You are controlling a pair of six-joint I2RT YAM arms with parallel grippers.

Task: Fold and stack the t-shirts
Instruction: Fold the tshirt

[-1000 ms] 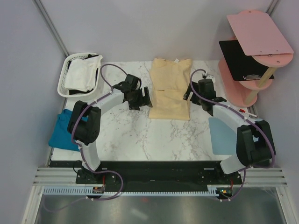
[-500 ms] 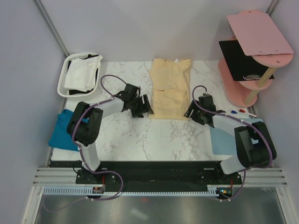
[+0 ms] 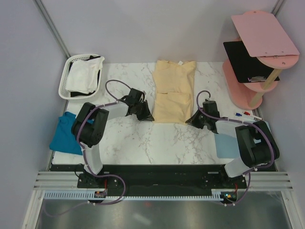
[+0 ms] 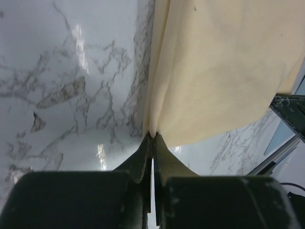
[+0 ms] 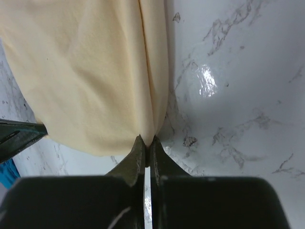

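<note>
Marble table [image 3: 143, 143], white with grey veins, both arms reaching out low over it. Pink shelf stand [image 3: 259, 33] at far right, a dark flat thing on its middle tier.

Cream t-shirt [image 3: 174, 90] lies flat at the far middle of the table. It is a narrow lengthwise strip, collar at the far end, with an edge running across it about halfway. Its near hem sits between the two grippers.

Teal t-shirt [image 3: 64, 136] is bunched at the left table edge, beside the left arm and partly over the side. Light-blue mat [image 3: 226, 140] lies flat at the right edge, partly under the right arm. White basket [image 3: 63, 86] is at the far left corner with the white t-shirt [image 3: 83, 76] crumpled inside.

Left gripper [image 4: 152, 138] is down at the table, jaws pressed together, pinching the near-left corner of the cream t-shirt; the cloth runs straight out of the tips. Right gripper [image 5: 146, 140] is the same on the near-right corner: jaws closed tight on the folded edge, tips at the marble.
</note>
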